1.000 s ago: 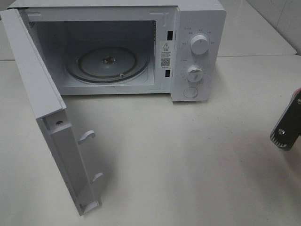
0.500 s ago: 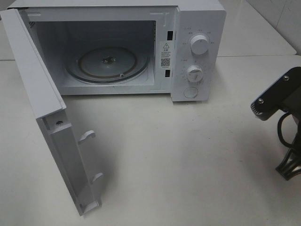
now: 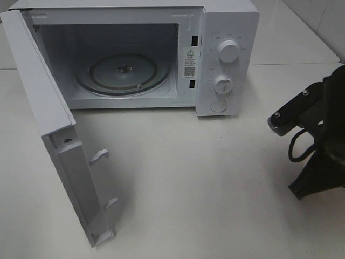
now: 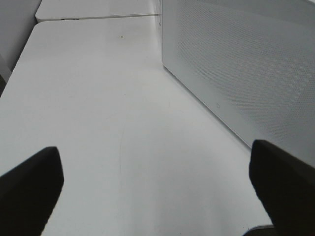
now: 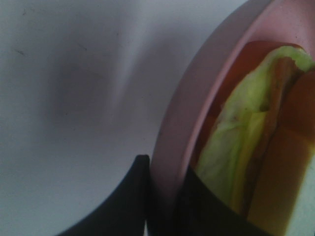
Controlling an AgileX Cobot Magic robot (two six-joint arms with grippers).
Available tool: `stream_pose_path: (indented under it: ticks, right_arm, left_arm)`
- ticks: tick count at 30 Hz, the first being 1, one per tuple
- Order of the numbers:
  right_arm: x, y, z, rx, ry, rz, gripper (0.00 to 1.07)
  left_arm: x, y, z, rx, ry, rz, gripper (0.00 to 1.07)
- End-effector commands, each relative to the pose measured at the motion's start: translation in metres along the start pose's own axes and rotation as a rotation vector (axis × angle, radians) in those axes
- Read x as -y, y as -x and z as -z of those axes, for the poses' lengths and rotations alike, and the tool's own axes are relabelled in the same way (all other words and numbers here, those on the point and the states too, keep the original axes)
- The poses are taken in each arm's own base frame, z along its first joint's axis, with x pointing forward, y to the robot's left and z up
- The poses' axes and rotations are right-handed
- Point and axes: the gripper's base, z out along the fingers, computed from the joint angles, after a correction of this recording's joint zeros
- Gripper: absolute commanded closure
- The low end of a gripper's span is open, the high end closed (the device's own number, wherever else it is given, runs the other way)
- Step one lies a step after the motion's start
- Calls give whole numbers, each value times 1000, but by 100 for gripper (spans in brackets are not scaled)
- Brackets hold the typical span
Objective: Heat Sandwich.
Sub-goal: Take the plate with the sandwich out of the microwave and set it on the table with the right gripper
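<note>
Between your right gripper (image 5: 165, 196) fingers sits the pink plate (image 5: 197, 98) rim, apparently pinched, sandwich (image 5: 246, 147) just inside it, while your left gripper (image 4: 157, 182) gapes empty; microwave (image 3: 135, 54) open, loading, shutting and heating remain.

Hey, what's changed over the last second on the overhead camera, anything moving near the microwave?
The right arm has come further into view from the right edge, moving left toward the microwave. Its gripper is clamped on the rim of the pink plate carrying the sandwich. The microwave door stays open and the turntable stays bare.
</note>
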Motion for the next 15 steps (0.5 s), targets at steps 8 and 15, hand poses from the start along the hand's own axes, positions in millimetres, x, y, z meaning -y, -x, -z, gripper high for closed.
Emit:
stream_pose_path:
  ticks: [8, 15]
  right_arm:
    - [-12, 7, -19, -45, -89, 16, 105]
    - [-19, 12, -30, -32, -138, -5, 104]
  left_arm:
    - [0, -1, 2, 24, 1, 3, 10]
    - [0, -1, 2, 24, 1, 3, 10]
